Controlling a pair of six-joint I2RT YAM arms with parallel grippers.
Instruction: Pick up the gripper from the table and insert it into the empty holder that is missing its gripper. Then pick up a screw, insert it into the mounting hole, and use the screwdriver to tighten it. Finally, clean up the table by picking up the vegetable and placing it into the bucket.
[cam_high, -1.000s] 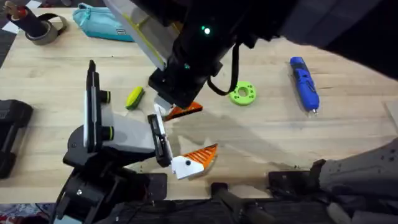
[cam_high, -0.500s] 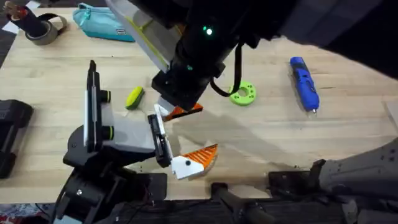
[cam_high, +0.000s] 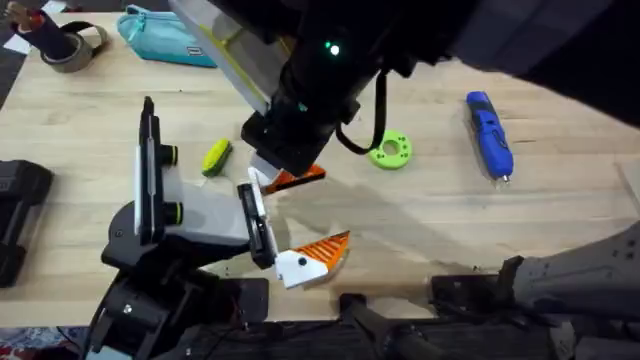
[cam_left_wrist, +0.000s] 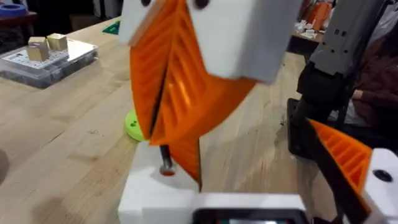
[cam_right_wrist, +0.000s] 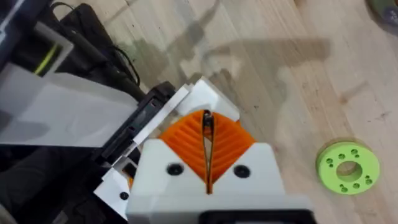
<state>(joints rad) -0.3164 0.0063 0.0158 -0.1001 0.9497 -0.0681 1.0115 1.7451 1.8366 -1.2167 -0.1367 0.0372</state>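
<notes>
The holder (cam_high: 205, 212) is the white hand on my left arm, at the lower left of the table (cam_high: 450, 220). One orange finger (cam_high: 322, 252) sticks out of it, and the gripper (cam_high: 303, 177) sits in the other slot, so my left gripper (cam_high: 330, 210) stands open. My right gripper (cam_high: 283, 170) has reached across and hovers over that slot's white block (cam_right_wrist: 211, 98). Its orange pads (cam_right_wrist: 186, 146) are shut on a thin dark screw (cam_right_wrist: 207, 123), whose tip is at the hole (cam_left_wrist: 166, 168). The vegetable (cam_high: 216, 156) lies behind the holder. The screwdriver (cam_high: 489, 135) lies far right. The bucket is out of view.
A lime-green ring (cam_high: 390, 151) lies just right of the right gripper. A teal pouch (cam_high: 165, 37) and a tape roll (cam_high: 70, 45) lie at the back left. A black block (cam_high: 18, 215) sits at the left edge.
The right gripper has only wobbled slightly over the holder's slot; nothing else has moved.
</notes>
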